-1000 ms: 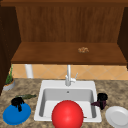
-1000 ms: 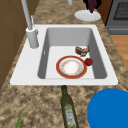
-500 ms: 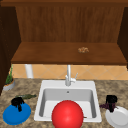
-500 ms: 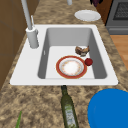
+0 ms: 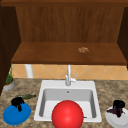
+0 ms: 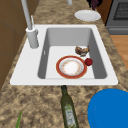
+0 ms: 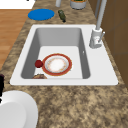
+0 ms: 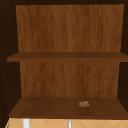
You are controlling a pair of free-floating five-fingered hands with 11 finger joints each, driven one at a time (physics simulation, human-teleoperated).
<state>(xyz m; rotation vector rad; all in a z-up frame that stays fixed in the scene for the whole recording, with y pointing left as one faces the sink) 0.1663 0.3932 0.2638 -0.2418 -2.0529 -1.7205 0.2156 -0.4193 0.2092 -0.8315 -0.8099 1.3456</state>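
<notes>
While my left hand (image 5: 17, 102) hovers, fingers curled down, over the blue plate (image 5: 16, 114), my right hand (image 5: 118, 107) hangs likewise over the white plate (image 5: 117, 119).

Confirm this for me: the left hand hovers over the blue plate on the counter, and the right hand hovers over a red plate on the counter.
Not quite. In the front view the right hand is over a white plate, not a red one. The left hand is indeed over the blue plate on the counter.

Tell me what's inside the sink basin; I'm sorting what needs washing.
In the sink lie a red-rimmed plate, a small red fruit and a brownish item. Anything under the plate is hidden.
</notes>
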